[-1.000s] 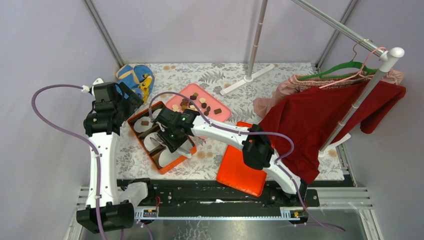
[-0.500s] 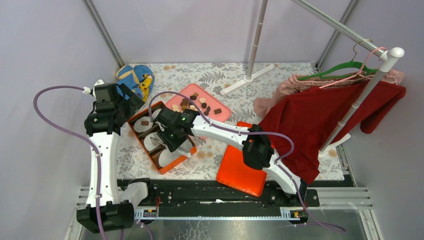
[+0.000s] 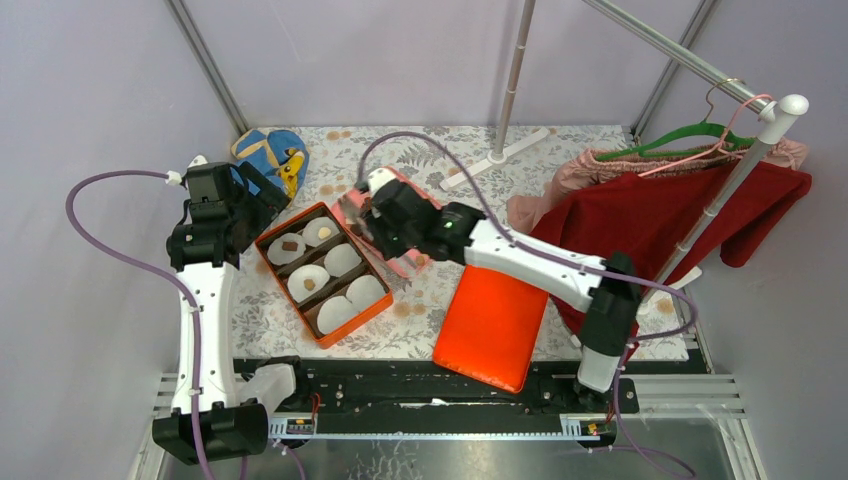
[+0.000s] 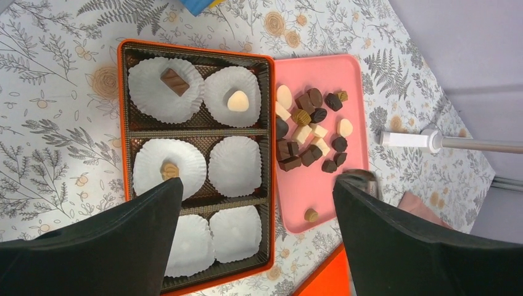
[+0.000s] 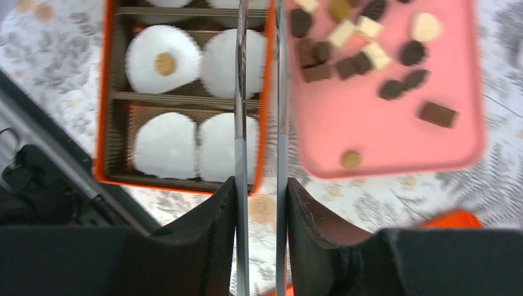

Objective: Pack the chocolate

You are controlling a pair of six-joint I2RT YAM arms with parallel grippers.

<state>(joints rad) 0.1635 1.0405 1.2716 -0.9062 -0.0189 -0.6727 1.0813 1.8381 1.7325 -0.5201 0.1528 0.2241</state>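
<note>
The orange box point(image 4: 121, 117) holds several white paper liners. Three liners carry chocolate: a dark bar point(image 4: 174, 81), a cream piece point(image 4: 237, 102) and a light brown piece point(image 4: 169, 171). More chocolate point(image 4: 308, 132) lies loose on the pink tray point(image 4: 321, 191) beside the box. My left gripper point(image 4: 257, 185) hangs open above the box and holds nothing. Over the tray's near end, my right gripper point(image 5: 260, 182) is shut on metal tongs point(image 5: 240, 92). The two blades stand slightly apart with nothing between them. In the top view the right gripper point(image 3: 375, 215) covers most of the tray point(image 3: 393, 178).
An orange lid point(image 3: 490, 325) lies to the right of the box near the front edge. A clothes rack with a red garment point(image 3: 640, 230) fills the right side. Its white foot point(image 3: 495, 158) rests at the back. A blue bag point(image 3: 272, 155) sits at the back left.
My right arm has lifted off the box and swung back and to the right, over the pink tray. The box is uncovered and a light brown piece shows in a middle liner. The left arm stayed still.
</note>
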